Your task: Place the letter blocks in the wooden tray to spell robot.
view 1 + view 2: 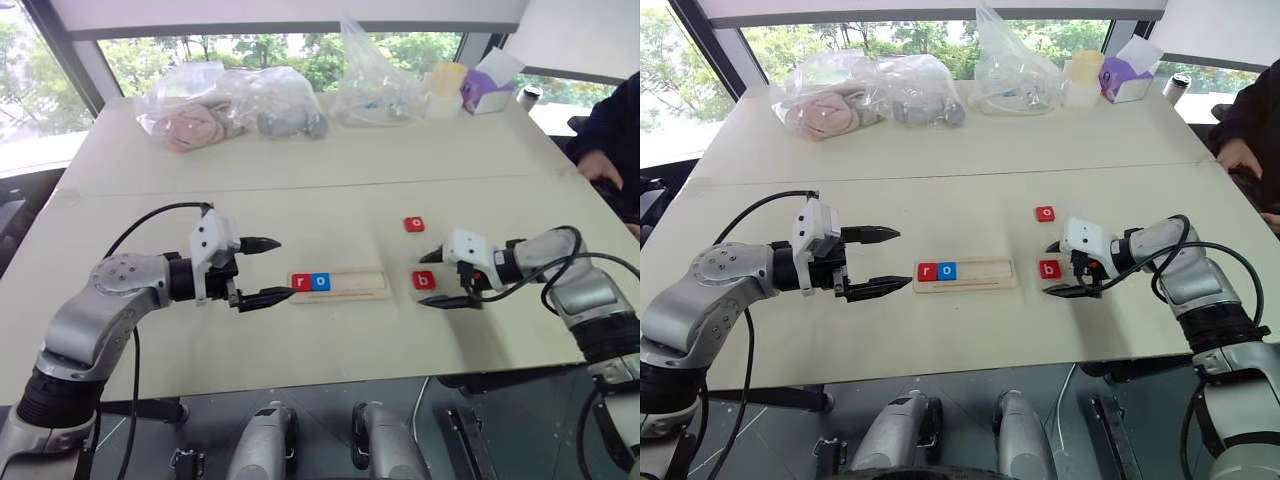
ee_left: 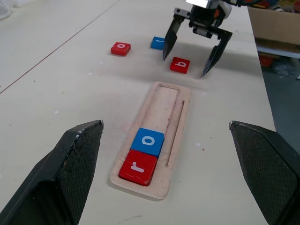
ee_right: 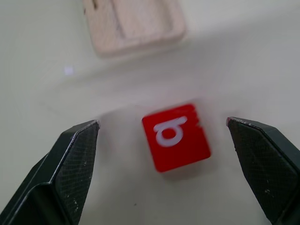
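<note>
Nearest, the left gripper (image 1: 262, 270) hovers wide open and empty beside the wooden tray (image 1: 370, 283) holding r and o, while beyond it the right gripper (image 2: 192, 48), jaws spread, straddles the red b block (image 2: 180, 64), which an off-centre closing could skid across the counter (image 1: 300, 170).

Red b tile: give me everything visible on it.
The red b tile is a small flat square, glossy and plastic-looking, with one white lowercase b on top. It lies flat on the table, face up, off the empty right end of the tray, apart from it. The right gripper is open, its fingers on either side of the tile, not touching it. A red o tile lies farther back.
</note>
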`<state>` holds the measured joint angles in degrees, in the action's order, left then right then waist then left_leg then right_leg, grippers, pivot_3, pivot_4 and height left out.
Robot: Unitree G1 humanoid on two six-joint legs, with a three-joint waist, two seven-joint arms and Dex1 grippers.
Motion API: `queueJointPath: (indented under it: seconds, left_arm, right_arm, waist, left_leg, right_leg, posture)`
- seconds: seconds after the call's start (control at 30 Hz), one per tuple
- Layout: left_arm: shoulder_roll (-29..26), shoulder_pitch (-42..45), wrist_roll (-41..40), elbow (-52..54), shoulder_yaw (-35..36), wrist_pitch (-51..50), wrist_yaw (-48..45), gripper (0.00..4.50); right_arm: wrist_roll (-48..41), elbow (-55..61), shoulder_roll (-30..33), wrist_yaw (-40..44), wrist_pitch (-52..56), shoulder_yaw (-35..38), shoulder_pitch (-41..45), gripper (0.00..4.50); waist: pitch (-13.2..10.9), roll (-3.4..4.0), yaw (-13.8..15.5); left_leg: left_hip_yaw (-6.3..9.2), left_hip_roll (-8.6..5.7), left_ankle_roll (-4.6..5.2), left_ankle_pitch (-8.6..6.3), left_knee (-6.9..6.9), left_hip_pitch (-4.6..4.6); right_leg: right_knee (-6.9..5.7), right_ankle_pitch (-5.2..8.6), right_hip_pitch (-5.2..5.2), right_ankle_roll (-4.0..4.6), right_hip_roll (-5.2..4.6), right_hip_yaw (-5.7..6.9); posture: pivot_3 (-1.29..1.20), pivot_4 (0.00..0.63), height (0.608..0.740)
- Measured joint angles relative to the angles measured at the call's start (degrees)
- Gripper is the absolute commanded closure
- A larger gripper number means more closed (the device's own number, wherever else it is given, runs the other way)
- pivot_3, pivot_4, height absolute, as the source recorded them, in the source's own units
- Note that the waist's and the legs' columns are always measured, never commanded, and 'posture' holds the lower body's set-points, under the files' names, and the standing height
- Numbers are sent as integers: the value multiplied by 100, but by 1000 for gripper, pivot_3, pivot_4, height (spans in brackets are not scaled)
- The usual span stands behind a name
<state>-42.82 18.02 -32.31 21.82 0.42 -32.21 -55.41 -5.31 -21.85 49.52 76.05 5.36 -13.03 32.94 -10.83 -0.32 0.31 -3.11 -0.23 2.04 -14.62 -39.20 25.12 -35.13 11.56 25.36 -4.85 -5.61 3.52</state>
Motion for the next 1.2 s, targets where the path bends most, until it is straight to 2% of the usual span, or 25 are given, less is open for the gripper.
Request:
queueJointPath:
  seconds: [0.2, 0.3, 0.47, 0.7, 0.93, 1.2]
  left_arm:
    - [0, -13, -3, 87, 3, -1, 57, 0]
    - [1, -28, -5, 87, 3, -2, 78, 0]
    - [2, -36, -6, 88, 3, -2, 88, 0]
    - [2, -47, -6, 89, 6, -2, 99, 0]
    - [-70, -207, -17, 169, 32, -3, 92, 0]
    - [-420, -482, -25, 298, 95, -2, -83, 0]
  right_arm:
    - [79, -391, -131, 96, -171, 0, 190, 32]
    - [121, -572, -216, 124, -253, 0, 281, 847]
    - [176, -654, -254, 168, -287, 7, 336, 3289]
    - [137, -351, -280, 243, 153, 15, 416, 3350]
    - [-165, 1009, -793, 391, 948, -102, 754, 3350]
    - [63, 947, -1489, 200, 1052, -663, 994, 3350]
  waist:
    - [0, 0, 27]
    - [0, 0, 20]
    - [0, 0, 26]
    - [0, 1, 29]
    - [0, 0, 15]
    - [0, 1, 33]
  left_leg:
    - [0, 0, -4, 2, 0, -10]
    - [0, 1, -5, 3, 0, -14]
    - [0, 1, -7, 4, -1, -22]
    - [0, 1, -7, 4, 0, -22]
    - [0, 5, -8, 4, 1, -22]
    - [-2, 0, -9, 4, 1, -21]
  right_leg:
    - [-2, -3, -8, 4, 0, 0]
    - [-2, -5, -11, 7, 0, 0]
    - [-5, -6, -18, 9, 0, -1]
    - [-6, -6, -15, 10, 0, -3]
    - [-12, -6, -11, 10, 1, -5]
    - [-8, -6, -11, 12, -7, -5]
  posture:
    - [0, 150, 725]
    - [0, 150, 725]
    - [0, 150, 725]
    - [0, 150, 725]
    - [0, 150, 725]
    - [0, 150, 725]
